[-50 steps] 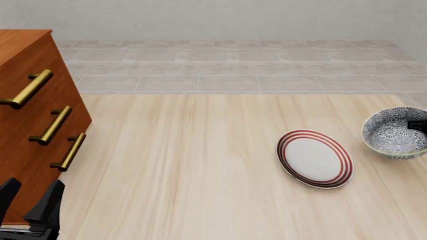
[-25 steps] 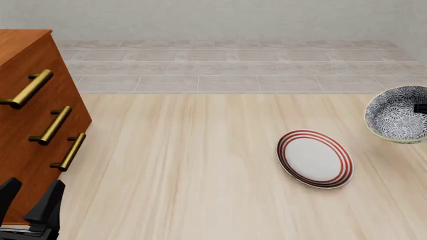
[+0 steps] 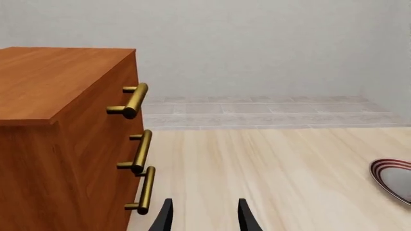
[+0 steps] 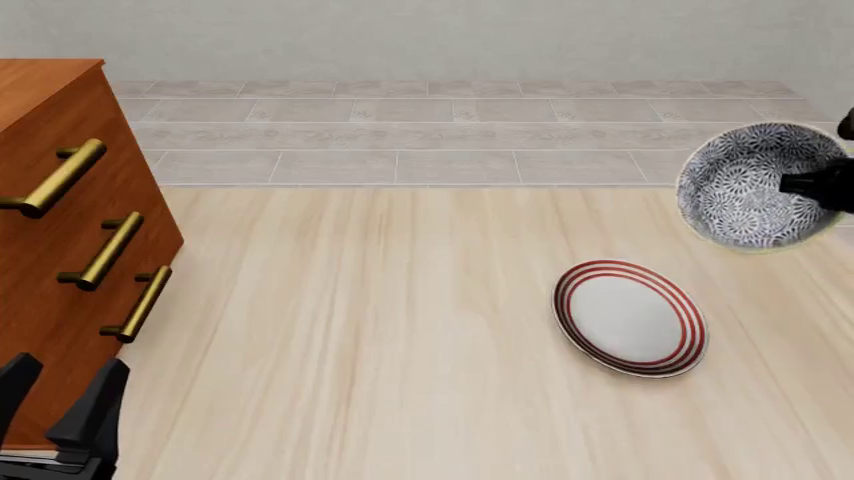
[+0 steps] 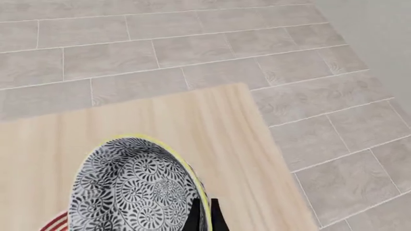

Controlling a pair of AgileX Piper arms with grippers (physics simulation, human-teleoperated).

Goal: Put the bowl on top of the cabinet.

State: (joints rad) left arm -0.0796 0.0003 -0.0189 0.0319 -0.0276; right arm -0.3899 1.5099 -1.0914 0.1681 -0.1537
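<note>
The blue-and-white patterned bowl point(image 4: 750, 185) hangs in the air at the far right, above the table and tilted so its inside faces the camera. My right gripper point(image 4: 805, 184) is shut on the bowl's rim; in the right wrist view the bowl point(image 5: 132, 190) fills the lower part with the right gripper point(image 5: 203, 216) pinching its yellowish edge. The reddish-brown cabinet point(image 4: 67, 240) with brass handles stands at the left edge, and its flat top point(image 3: 45, 82) shows in the left wrist view. My left gripper point(image 4: 60, 410) is open, low beside the cabinet's front, and the left gripper point(image 3: 202, 219) holds nothing.
A flat white plate with red rings point(image 4: 629, 317) lies on the wooden table point(image 4: 374, 330), right of centre and below the lifted bowl. The plate's edge point(image 3: 391, 185) also shows in the left wrist view. Beyond the table's far edge is a tiled floor point(image 4: 454, 130).
The right gripper has lifted the bowl off the table, carrying it up and slightly left while tilting it. The left arm, plate and cabinet have not moved.
</note>
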